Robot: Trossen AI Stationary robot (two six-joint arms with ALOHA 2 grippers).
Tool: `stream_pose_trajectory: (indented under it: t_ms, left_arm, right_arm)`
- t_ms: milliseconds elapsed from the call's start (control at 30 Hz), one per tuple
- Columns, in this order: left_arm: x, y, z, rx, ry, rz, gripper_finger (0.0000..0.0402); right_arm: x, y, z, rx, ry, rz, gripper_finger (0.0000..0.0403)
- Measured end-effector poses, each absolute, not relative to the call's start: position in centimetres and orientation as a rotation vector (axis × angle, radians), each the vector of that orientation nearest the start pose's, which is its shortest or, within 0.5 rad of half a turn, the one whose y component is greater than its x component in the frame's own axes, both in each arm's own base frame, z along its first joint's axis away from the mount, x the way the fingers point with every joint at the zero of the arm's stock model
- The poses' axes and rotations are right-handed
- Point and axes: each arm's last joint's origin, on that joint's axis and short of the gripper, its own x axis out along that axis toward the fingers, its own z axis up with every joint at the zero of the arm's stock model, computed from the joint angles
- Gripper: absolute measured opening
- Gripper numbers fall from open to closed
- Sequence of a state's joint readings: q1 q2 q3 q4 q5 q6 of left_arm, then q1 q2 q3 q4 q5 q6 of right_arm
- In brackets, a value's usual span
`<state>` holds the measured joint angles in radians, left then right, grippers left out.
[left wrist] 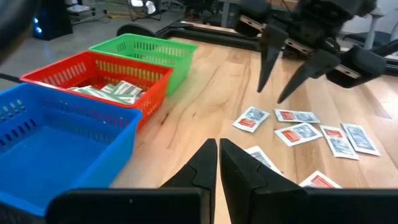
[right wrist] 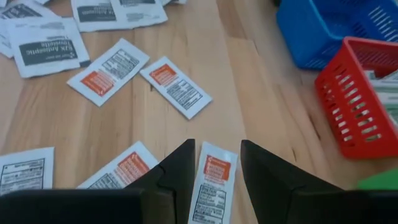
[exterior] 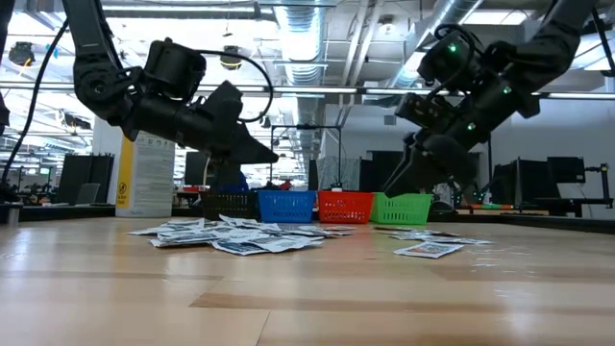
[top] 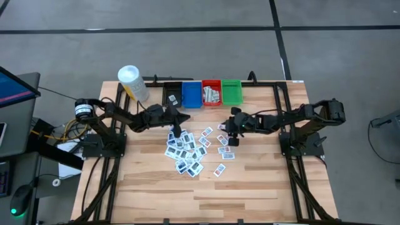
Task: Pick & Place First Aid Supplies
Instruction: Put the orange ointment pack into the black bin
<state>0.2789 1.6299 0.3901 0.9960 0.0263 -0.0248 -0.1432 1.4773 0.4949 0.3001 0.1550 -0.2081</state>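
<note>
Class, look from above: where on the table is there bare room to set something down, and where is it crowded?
Bare: the wooden table's whole near half, below the packets, and its right side beyond the right arm. Crowded: the middle packet scatter and the far edge with the four bins.

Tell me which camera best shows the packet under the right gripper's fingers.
Right wrist view: the orange-marked packet lies flat between the open right gripper fingers. The high view shows it tiny among others; low and left wrist views don't single it out.
</note>
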Motion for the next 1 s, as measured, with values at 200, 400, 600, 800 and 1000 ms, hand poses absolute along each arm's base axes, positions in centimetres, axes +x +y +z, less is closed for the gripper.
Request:
stream_pose_trajectory:
  t_ms: [200, 400, 600, 800, 1000]
  left_arm:
    - [25.7, 6.6, 13.2, -0.067, 0.238, 0.232, 0.0019]
    - [26.0, 5.7, 13.2, -0.064, 0.237, 0.197, 0.0019]
    - [26.1, 5.3, 13.2, -0.061, 0.232, 0.179, 0.0019]
    - [26.1, 5.3, 13.2, -0.059, 0.232, 0.180, 0.0019]
    - [26.1, 5.3, 13.3, -0.058, 0.225, 0.179, 0.0019]
  right_arm:
    - [25.3, -4.2, 12.3, -0.181, 0.718, -0.225, 0.0123]
    - [26.2, -4.4, 9.9, -0.184, 0.732, -0.223, 0.0123]
    - [26.7, -4.7, 9.1, -0.180, 0.756, -0.229, 0.0122]
    - [26.6, -4.8, 9.0, -0.168, 0.777, -0.232, 0.0119]
    - [26.6, -4.7, 8.9, -0.167, 0.787, -0.227, 0.0079]
